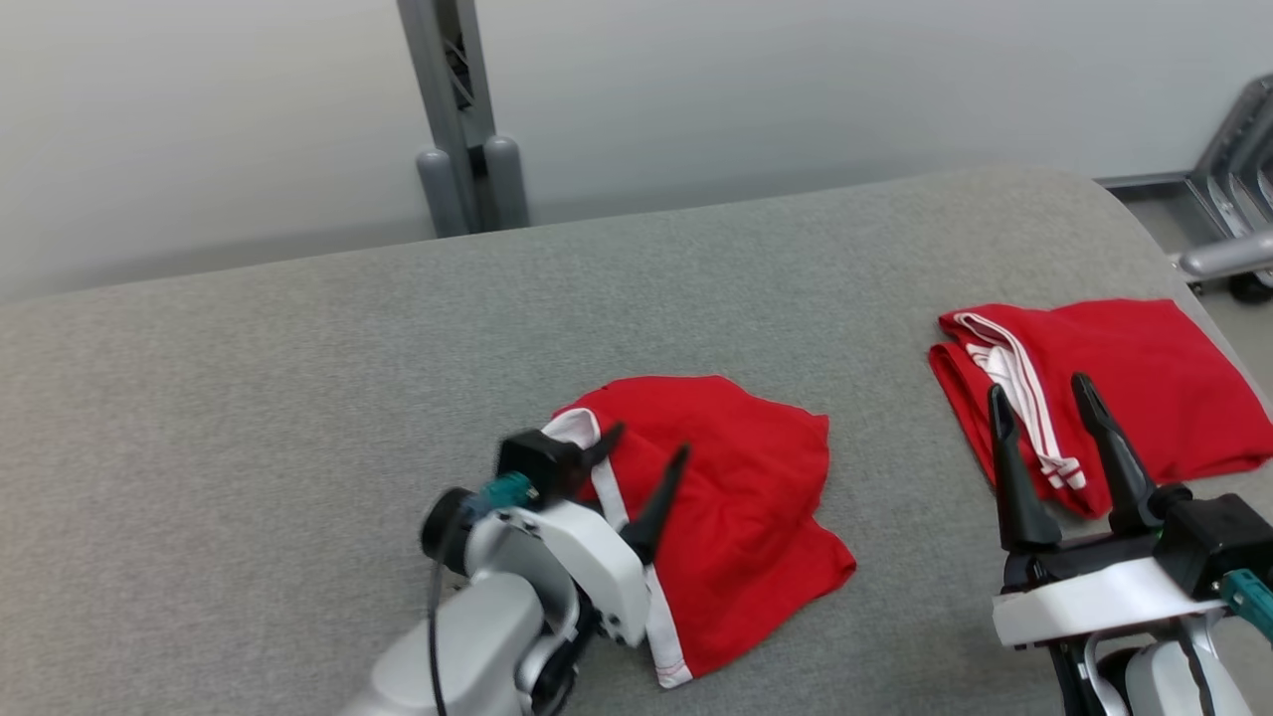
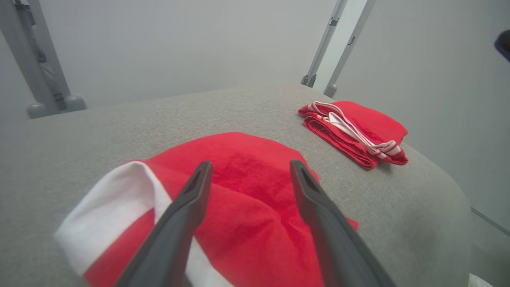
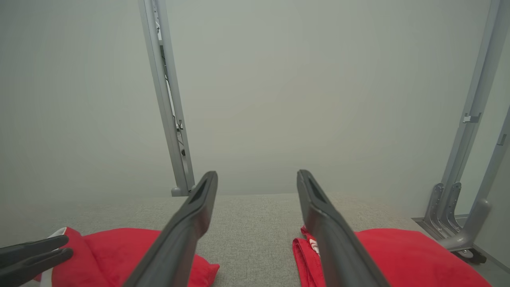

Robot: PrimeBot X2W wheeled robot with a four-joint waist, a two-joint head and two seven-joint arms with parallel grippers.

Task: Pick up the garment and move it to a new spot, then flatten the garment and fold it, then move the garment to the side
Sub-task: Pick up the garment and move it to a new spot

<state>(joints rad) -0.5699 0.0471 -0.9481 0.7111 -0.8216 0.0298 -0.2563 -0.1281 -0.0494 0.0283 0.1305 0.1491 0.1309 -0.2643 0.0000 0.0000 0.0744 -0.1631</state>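
Observation:
The garment, red with a white band, lies loosely bunched in the middle of the grey padded table. My left gripper hovers over its left, white-banded end with jaws open and nothing between them. The left wrist view looks down on the garment through the gap of the left gripper. My right gripper stands open at the lower right, holding nothing. In the right wrist view the right gripper points toward the wall, and the garment lies at the lower left.
A second red garment, folded with white stripes, rests near the table's right edge, just beyond my right fingertips. A grey metal post stands behind the table. A metal frame sits off the right corner.

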